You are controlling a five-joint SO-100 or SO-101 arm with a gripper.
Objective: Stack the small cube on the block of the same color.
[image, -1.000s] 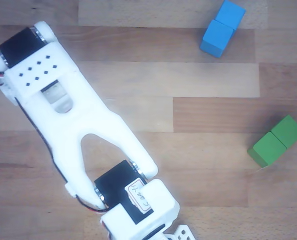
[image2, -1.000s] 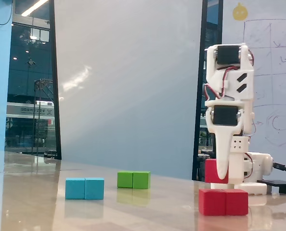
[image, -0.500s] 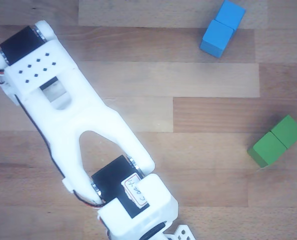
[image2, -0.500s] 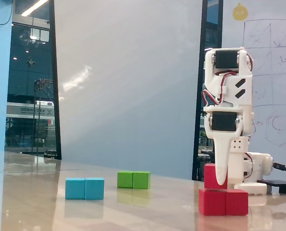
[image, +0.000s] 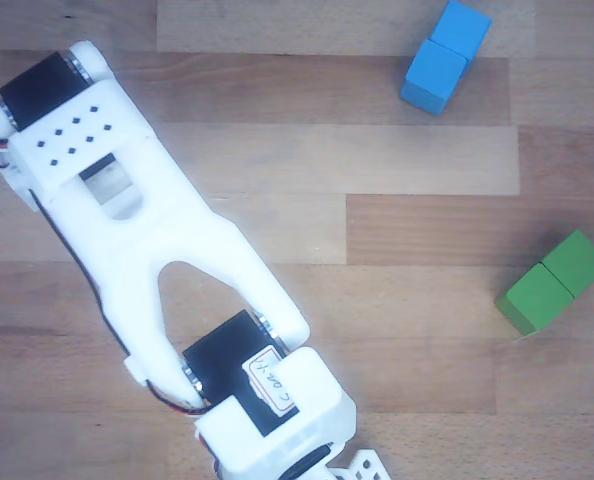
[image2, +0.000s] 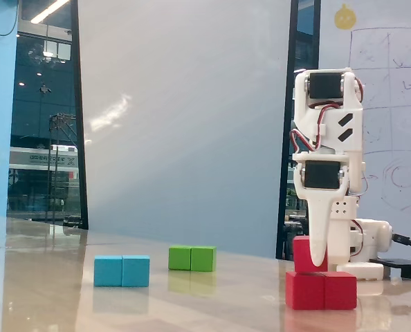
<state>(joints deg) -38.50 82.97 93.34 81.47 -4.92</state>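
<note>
On top of the red wooden oblong block with the groove across its middle [image2: 321,290] sits the small plain red wooden cube [image2: 304,254], resting on the block's left half as the fixed view shows it, bottom face touching the block's top. The white fingers [image2: 317,259] point straight down and one finger lies across the front of the cube, with the gripper starting to open, though I can't see the other finger from this side. Both red pieces are hidden under the white arm [image: 147,250] in the other view. Off to the left in the fixed view a blue grooved block [image2: 122,270] and a green grooved block [image2: 192,258] lie on the wooden table [image: 277,160], well apart from the red stack
</note>
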